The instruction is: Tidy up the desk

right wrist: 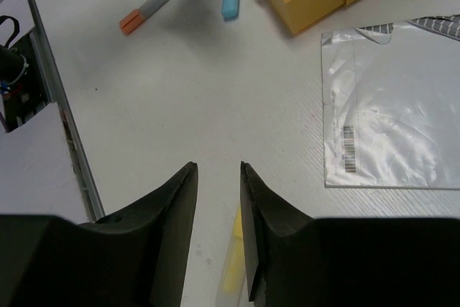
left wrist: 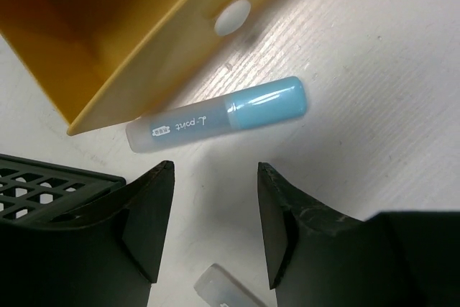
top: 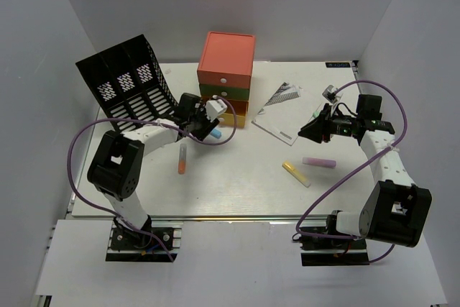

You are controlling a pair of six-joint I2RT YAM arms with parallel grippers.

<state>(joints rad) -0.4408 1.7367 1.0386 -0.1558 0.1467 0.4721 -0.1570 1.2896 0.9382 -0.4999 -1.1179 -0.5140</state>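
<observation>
At ten o'clock on the white table [top: 244, 192] stands a black file rack [top: 129, 80]. Beside it the left pincer [left wrist: 215, 170] gapes wide and empty above a blue highlighter [left wrist: 219, 115], likely bound for the open yellow drawer [left wrist: 108, 34]. At three o'clock the right pincer [right wrist: 218, 170], parted narrowly and empty, hovers over a yellow highlighter [right wrist: 233, 264]. White walls [top: 287, 5] enclose everything.

Your left gripper [left wrist: 215, 172] is spread wide, with nothing between the fingers [left wrist: 147, 221]. Just past the tips a blue pen [left wrist: 219, 116] lies flat on the white desk [left wrist: 381, 70], frosted end left, blue end right, clear of both fingers. The frosted end is right at the corner of the open yellow drawer [left wrist: 108, 41]; can't tell if they touch. There's a white knob [left wrist: 232, 16] on the drawer front and a black mesh part [left wrist: 36, 181] at lower left. A clear pen end [left wrist: 223, 289] shows at the bottom edge.
</observation>
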